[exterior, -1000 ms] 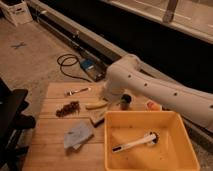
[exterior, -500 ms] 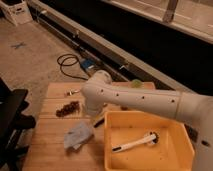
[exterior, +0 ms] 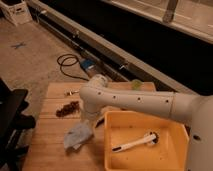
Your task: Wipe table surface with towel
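Observation:
A crumpled grey-blue towel lies on the wooden table, just left of the yellow bin. My white arm reaches in from the right and bends down at its elbow over the table's middle. The gripper hangs at the arm's end, right above the towel's upper right corner, and it is still some way above the cloth. The gripper is in view but blurry.
A yellow bin with a white brush in it fills the table's right side. A dark pile of small bits lies at the left. A green object sits at the far edge. A black chair stands left of the table.
The arm has swung left across the table and lowered, bringing the gripper from near the far middle down toward the towel. The towel has not visibly moved.

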You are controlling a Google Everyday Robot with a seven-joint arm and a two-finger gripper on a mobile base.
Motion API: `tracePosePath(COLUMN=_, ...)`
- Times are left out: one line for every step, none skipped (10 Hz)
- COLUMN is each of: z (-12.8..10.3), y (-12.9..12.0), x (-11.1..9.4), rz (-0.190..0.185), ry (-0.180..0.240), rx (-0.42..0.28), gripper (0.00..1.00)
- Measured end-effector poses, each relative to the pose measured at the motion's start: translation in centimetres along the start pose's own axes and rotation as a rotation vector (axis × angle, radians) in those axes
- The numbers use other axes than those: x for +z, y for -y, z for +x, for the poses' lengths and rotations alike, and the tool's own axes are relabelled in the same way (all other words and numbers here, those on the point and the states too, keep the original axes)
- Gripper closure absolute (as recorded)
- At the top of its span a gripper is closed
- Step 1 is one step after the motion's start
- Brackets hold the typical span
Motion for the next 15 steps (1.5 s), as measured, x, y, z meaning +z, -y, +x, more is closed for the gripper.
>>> tracePosePath(z=0.1, y=0.2, x=0.2, rz=0.000, ry=0.003, rx=0.002, gripper=0.50)
tracePosePath(z=0.0, y=0.6, x=0.8, rz=-0.005, ry=0.013, rx=-0.004, gripper=0.50)
tracePosePath(z=-0.6, y=1.6, x=2.3, rz=-0.001, ry=0.038, rx=-0.017, gripper=0.50)
tracePosePath(z=-1.3, y=2.6, x=3.5, rz=0.002, ry=0.062, rx=-0.034, gripper=0.50)
tracePosePath(z=-1.9, y=3.3, x=4.2, rz=0.004, ry=0.080, rx=-0.049, gripper=0.50)
tracePosePath(z=-2.6, y=3.9, x=4.8, rz=0.003, ry=0.096, rx=-0.071, gripper=0.50)
tracePosePath(z=-3.2, y=4.3, x=5.4, rz=0.000, ry=0.111, rx=-0.093, gripper=0.50)
tracePosePath(z=-3.6, y=4.7, x=5.8, rz=-0.005, ry=0.120, rx=-0.107, gripper=0.50)
tracePosePath(z=-4.1, y=4.9, x=6.7, rz=-0.023, ry=0.139, rx=-0.127, gripper=0.50)
tracePosePath(z=-4.1, y=4.5, x=7.5, rz=-0.040, ry=0.161, rx=-0.133, gripper=0.50)
tracePosePath(z=-4.0, y=4.4, x=8.3, rz=-0.049, ry=0.183, rx=-0.133, gripper=0.50)
tracePosePath(z=-4.0, y=4.3, x=9.1, rz=-0.057, ry=0.201, rx=-0.135, gripper=0.50)
tracePosePath(z=-3.8, y=4.0, x=10.2, rz=-0.076, ry=0.224, rx=-0.132, gripper=0.50)
tracePosePath(z=-3.5, y=3.6, x=11.1, rz=-0.092, ry=0.243, rx=-0.123, gripper=0.50)
tracePosePath(z=-3.3, y=3.6, x=11.4, rz=-0.093, ry=0.258, rx=-0.108, gripper=0.52)
